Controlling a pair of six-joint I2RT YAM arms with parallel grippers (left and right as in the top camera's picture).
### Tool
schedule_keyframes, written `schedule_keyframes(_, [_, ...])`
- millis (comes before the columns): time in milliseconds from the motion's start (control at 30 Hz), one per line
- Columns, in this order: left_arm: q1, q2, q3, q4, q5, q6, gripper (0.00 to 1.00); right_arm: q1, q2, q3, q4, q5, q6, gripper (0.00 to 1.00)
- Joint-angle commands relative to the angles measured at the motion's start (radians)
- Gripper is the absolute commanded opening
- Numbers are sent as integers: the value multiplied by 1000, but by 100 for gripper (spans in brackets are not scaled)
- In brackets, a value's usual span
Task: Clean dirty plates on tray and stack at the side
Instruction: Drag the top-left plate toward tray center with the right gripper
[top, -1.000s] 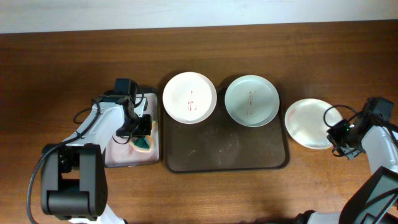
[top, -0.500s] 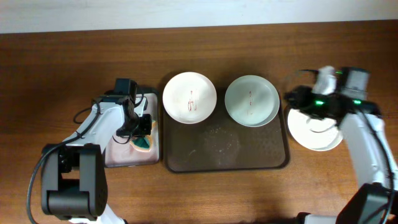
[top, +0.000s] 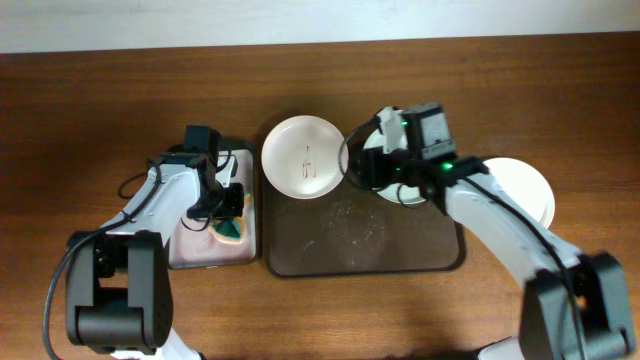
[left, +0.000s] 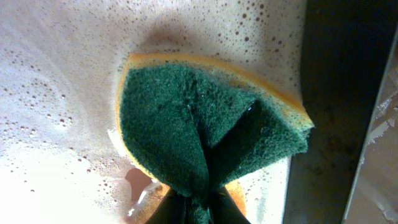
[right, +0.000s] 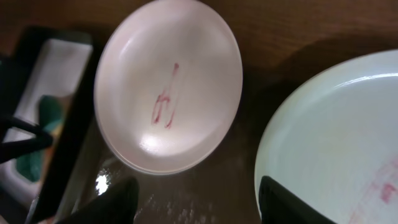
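Observation:
The dark brown tray (top: 330, 250) holds two dirty plates. The left plate (top: 305, 157) shows red streaks, also in the right wrist view (right: 168, 87). The right plate (top: 405, 192) is mostly hidden under my right arm; its edge shows in the right wrist view (right: 336, 149). A third plain white plate (top: 525, 188) lies on the table right of the tray. My right gripper (right: 199, 202) is open and empty above the tray between the two plates (top: 365, 165). My left gripper (left: 199, 208) is shut on a green and yellow sponge (left: 199, 130) in the soapy small tray (top: 205, 250).
The small black-rimmed tray with foamy water (left: 56, 87) stands left of the brown tray. The brown tray's front half (top: 350, 240) has wet specks. The wooden table (top: 100, 100) extends all around.
My right arm has swung left from the white plate at the table's right, over the right tray plate, leaving that plate on the table. The left arm has not moved.

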Motion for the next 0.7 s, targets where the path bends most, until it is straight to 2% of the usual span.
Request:
schedule_keyframes(0, [0,9,16,5,11,-3,8,26,89,12,84,60,32,61])
schedule_keyframes(133, [0,9,16,5,11,-3,8,40,175,12,199,61,32,59])
schedule_keyframes(333, [0,9,16,5,11,-3,9,52,263,12,313,56,111,54])
schedule_keyframes(500, [0,9,16,5,11,-3,9,76,265,12,307,84,116,34])
schedule_keyframes(667, [0,9,16,5,11,-3,9,86,267,12,262,98,130,20])
